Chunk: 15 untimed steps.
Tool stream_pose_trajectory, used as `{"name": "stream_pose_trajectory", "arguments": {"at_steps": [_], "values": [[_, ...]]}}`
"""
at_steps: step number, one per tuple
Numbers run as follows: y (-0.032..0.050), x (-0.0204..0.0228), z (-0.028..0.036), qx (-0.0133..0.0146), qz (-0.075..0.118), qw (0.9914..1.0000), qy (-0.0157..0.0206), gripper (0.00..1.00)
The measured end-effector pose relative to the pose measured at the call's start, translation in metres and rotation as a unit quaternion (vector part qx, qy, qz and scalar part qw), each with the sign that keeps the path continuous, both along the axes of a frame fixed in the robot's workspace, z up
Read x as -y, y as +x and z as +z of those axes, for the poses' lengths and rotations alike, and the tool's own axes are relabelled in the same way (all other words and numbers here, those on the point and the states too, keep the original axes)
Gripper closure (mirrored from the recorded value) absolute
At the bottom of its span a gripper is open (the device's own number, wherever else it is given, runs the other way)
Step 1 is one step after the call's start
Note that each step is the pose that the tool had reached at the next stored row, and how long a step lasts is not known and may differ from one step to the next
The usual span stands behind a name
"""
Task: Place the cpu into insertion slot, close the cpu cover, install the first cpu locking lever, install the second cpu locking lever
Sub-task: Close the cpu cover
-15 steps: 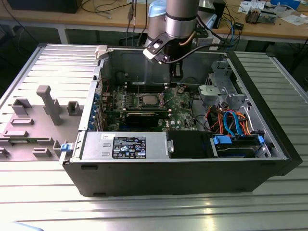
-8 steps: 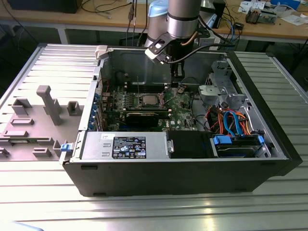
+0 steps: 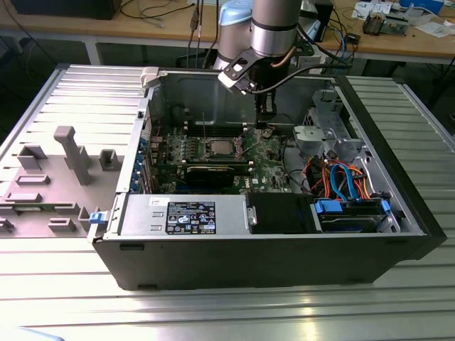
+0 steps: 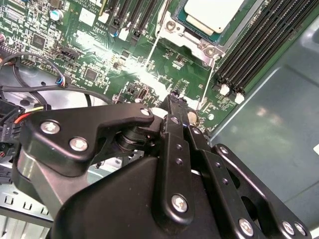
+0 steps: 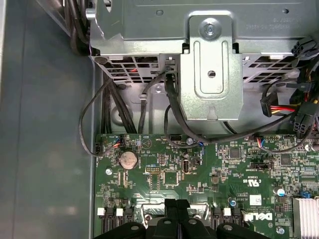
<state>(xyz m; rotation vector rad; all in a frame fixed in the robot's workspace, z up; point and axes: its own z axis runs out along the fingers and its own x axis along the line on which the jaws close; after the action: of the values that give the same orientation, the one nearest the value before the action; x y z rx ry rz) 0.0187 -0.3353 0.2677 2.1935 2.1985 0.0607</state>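
Cpu [image 4: 212, 12] flat, metal top upward

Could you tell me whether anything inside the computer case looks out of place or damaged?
Nothing stands out. The cpu lies flat and square within the cpu cover, and the gripper hangs over the green board beside it.

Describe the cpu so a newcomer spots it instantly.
Look inside the open computer case at the green circuit board. Near the board's middle, between rows of long black memory slots, lies the cpu: the one small flat square with a dull silver top.
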Motion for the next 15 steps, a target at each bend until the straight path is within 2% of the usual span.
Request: {"name": "stream_pose_trajectory", "arguments": {"at_steps": [15], "values": [[0.0013, -0.0024, 0.0, 0.0, 0.0, 1.0, 0.0, 0.89]]}}
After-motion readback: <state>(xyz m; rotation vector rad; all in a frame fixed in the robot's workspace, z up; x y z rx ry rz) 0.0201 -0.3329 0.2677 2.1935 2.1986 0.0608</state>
